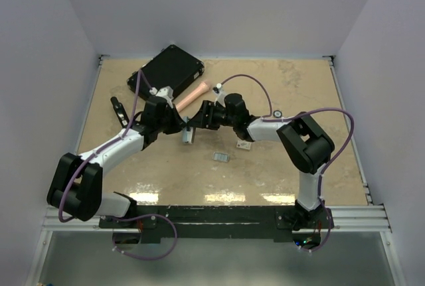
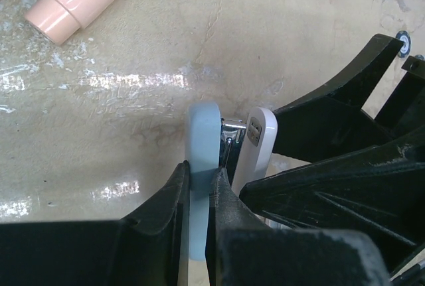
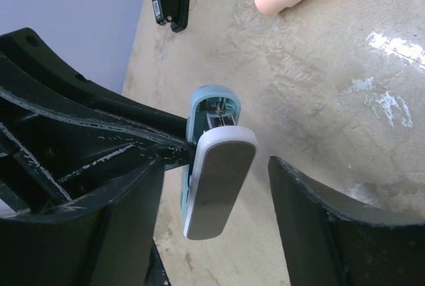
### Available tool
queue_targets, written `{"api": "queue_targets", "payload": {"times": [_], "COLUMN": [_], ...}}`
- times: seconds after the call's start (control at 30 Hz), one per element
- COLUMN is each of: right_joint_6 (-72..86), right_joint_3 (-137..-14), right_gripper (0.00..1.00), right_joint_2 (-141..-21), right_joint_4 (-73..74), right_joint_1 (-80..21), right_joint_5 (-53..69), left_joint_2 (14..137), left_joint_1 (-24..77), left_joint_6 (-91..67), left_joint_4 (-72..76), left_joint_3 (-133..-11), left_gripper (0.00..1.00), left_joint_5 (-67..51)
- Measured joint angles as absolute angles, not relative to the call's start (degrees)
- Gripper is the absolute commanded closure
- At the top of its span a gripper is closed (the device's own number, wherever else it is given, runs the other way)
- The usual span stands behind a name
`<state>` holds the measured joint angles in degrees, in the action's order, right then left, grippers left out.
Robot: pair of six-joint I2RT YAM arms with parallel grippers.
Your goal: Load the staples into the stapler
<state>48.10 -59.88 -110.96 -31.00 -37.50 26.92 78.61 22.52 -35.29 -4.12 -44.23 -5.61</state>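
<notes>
The stapler (image 1: 189, 135) hangs above the table's middle, swung open into a light blue top arm and a white base (image 2: 260, 143). My left gripper (image 1: 180, 127) is shut on the blue top arm, its jaws (image 2: 199, 166) pressed against both sides. My right gripper (image 1: 199, 119) faces it from the right. In the right wrist view its open jaws (image 3: 218, 163) straddle the white, grey-faced base (image 3: 222, 180), with a clear gap to the right finger (image 3: 312, 219). The staples (image 1: 221, 157), a small grey block, lie on the table in front of both grippers.
A black case (image 1: 169, 70) lies at the back left with a pink cylinder (image 1: 192, 95) beside it. A black stapler-like tool (image 1: 119, 109) rests at the left. A small pale piece (image 1: 244, 145) sits near the staples. Walls close in the table on three sides.
</notes>
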Motion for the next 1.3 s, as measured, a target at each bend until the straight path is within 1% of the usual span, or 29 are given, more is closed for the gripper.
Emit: {"api": "queue_targets", "payload": {"times": [0.03,0.1,0.13,0.2,0.23,0.3,0.33,0.37,0.4,0.43,0.47,0.53,0.57,0.6,0.63,0.67,0.73,0.77,0.8,0.87,1.0,1.13,1.3], "right_joint_6": [48.2,48.2,48.3,48.2,48.1,48.2,48.1,48.1,48.0,47.6,47.1,45.4,44.2,42.8,41.0,39.2,35.9,34.0,32.2,28.7,21.1,13.4,4.7], "right_joint_3": [-59.9,-59.9,-59.9,-59.9,-59.9,-59.9,-59.9,-59.9,-59.9,-59.9,-59.9,-59.9,-59.9,-59.9,-59.9,-59.9,-59.9,-59.9,-59.8,-59.6,-59.4,-59.4,-59.4], "right_gripper": [0.4,0.45,0.52,0.61,0.72,0.83,0.92,0.94,0.96,0.98,0.99,1.0,1.0,1.0,1.0,1.0,1.0,1.0,1.0,1.0,1.0,1.0,1.0], "right_joint_2": [-111.0,-110.9,-110.9,-110.9,-110.9,-110.9,-110.8,-110.7,-110.5,-110.1,-109.7,-108.1,-107.0,-105.6,-104.1,-102.5,-99.6,-97.8,-96.0,-92.1,-84.8,-78.2,-73.5], "right_joint_4": [-31.2,-31.5,-31.6,-31.7,-31.6,-31.7,-31.8,-31.7,-31.5,-31.2,-30.9,-29.5,-28.9,-27.6,-26.2,-24.8,-22.1,-20.6,-19.1,-16.8,-12.8,-9.0,-4.6], "right_joint_1": [-37.5,-37.5,-37.5,-37.5,-37.5,-37.3,-37.3,-37.3,-37.4,-37.5,-37.5,-37.6,-37.6,-37.6,-37.6,-37.5,-37.4,-37.2,-37.0,-36.8,-36.5,-36.4,-36.4], "right_joint_5": [27.1,27.3,27.6,27.8,27.7,27.9,28.0,28.0,28.1,28.1,28.1,28.1,28.3,28.2,28.2,28.2,28.3,28.3,28.4,28.9,31.2,34.7,40.6], "left_joint_2": [78.6,78.6,78.6,78.6,78.4,77.7,77.4,77.0,76.4,75.8,75.0,72.9,71.4,69.8,67.9,65.8,61.8,59.9,58.0,54.8,51.0,50.5,50.4], "left_joint_1": [22.5,22.5,22.5,22.5,22.5,22.5,22.5,22.5,22.5,22.5,22.5,22.5,22.5,22.4,22.1,21.8,20.7,20.1,19.6,18.9,18.6,18.6,18.6], "left_joint_6": [-35.3,-35.3,-35.3,-35.3,-35.3,-35.1,-35.0,-34.9,-34.8,-34.7,-34.5,-33.5,-33.0,-32.1,-31.1,-30.1,-28.0,-26.9,-25.8,-23.2,-18.2,-13.6,-8.8], "left_joint_4": [-4.1,-4.1,-4.1,-4.1,-4.2,-4.2,-4.1,-3.9,-3.9,-3.9,-3.9,-3.6,-3.3,-3.0,-2.5,-2.1,-0.7,0.1,0.9,2.5,4.6,5.1,5.2], "left_joint_3": [-44.2,-44.1,-44.1,-44.1,-44.1,-43.9,-43.7,-43.4,-43.1,-42.8,-42.4,-41.7,-41.2,-40.9,-40.6,-40.4,-40.4,-40.4,-40.4,-40.4,-40.4,-41.2,-43.6], "left_gripper": [1.0,1.0,1.0,1.0,1.0,1.0,1.0,0.98,0.88,0.81,0.71,0.61,0.52,0.47,0.45,0.38,0.3,0.22,0.17,0.12,0.12,0.12,0.13], "left_joint_5": [-5.7,-5.8,-5.8,-5.8,-5.8,-5.9,-5.8,-5.8,-5.8,-5.8,-5.8,-6.2,-6.6,-6.9,-7.4,-7.9,-9.5,-10.6,-11.9,-15.2,-24.4,-35.1,-46.0]}}
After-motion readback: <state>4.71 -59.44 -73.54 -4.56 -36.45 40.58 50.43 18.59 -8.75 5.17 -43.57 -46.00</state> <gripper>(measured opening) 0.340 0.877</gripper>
